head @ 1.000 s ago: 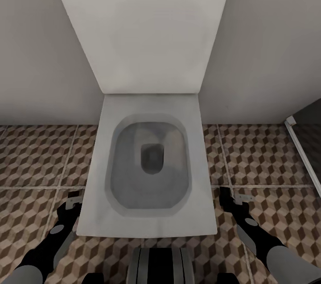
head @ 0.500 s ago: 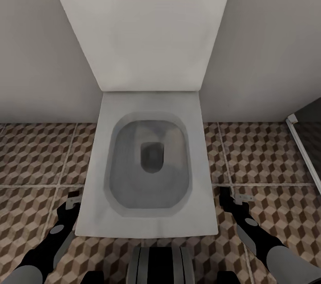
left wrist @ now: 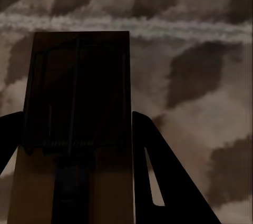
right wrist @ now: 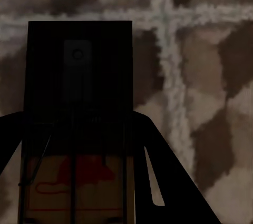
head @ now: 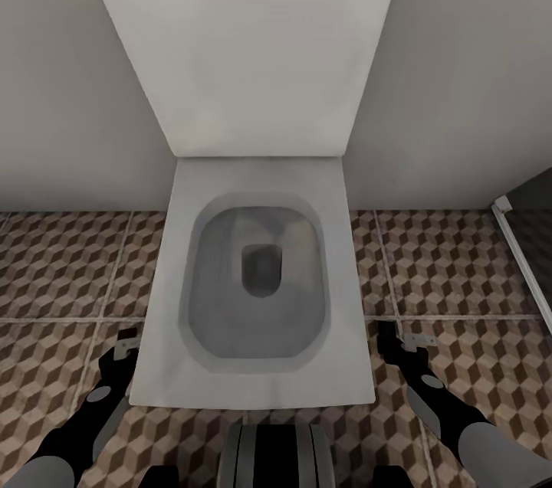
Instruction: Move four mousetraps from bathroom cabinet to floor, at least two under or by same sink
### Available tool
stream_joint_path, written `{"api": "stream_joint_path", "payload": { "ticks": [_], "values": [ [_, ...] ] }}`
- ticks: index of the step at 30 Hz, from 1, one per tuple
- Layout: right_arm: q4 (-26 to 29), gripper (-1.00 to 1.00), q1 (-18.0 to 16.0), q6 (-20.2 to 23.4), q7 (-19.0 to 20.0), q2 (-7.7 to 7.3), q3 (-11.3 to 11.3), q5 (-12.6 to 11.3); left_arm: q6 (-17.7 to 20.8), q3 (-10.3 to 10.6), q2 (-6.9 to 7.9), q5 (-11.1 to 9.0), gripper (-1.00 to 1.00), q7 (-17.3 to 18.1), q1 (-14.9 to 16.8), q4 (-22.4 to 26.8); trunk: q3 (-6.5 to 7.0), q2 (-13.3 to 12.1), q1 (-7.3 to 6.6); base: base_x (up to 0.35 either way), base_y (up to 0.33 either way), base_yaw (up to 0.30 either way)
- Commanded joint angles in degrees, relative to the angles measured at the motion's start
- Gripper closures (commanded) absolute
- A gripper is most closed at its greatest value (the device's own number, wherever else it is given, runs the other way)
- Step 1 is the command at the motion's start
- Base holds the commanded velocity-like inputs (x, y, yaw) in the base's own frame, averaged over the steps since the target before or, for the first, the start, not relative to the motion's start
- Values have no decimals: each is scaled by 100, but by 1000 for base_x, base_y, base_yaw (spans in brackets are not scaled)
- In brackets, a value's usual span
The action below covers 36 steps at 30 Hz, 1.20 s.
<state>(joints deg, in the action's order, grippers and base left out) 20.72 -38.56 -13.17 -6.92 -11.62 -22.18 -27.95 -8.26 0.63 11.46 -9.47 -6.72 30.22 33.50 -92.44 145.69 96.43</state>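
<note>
L claw grips mousetrap | R claw grips 2nd trap | toilet ahead

The toilet is a pale grey-white, its bowl a darker grey with a near-black drain in the middle; the raised lid is off-white with a faint grey smudge. The wall on either side is a flat light beige-grey. The bathroom floor carries a cube pattern in dark brown, tan and cream, crossed by pale grout lines. At the far right, a white-edged dark panel. Both arms are black with light grey segments. The left end effector has black fingers on a mousetrap of tan wood with dark metal; the right end effector has black fingers on a tan-wood mousetrap with a red mouse drawing
</note>
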Motion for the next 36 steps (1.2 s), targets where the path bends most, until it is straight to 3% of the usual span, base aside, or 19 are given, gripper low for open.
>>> {"api": "stream_joint_path", "payload": {
  "ticks": [1,11,18,36],
  "values": [
    [3,100,-3,-18,-37,-3,-50,-53,-17,16,0,-37,100,-27,2,-2,-3,1,-1,0,0,0],
    [3,100,-3,-93,-7,-7,-54,-47,-17,16,-11,-37,100,-23,2,-1,-3,1,-1,0,0,0],
    [-15,100,-3,-685,6,-7,-56,-65,-17,16,-20,-37,100,-24,0,-9,-3,1,-1,0,0,0],
    [-24,100,-1,-757,24,-7,-82,-70,-17,16,-37,-37,100,-26,0,-10,-3,1,-1,0,0,0]
  ]
}}
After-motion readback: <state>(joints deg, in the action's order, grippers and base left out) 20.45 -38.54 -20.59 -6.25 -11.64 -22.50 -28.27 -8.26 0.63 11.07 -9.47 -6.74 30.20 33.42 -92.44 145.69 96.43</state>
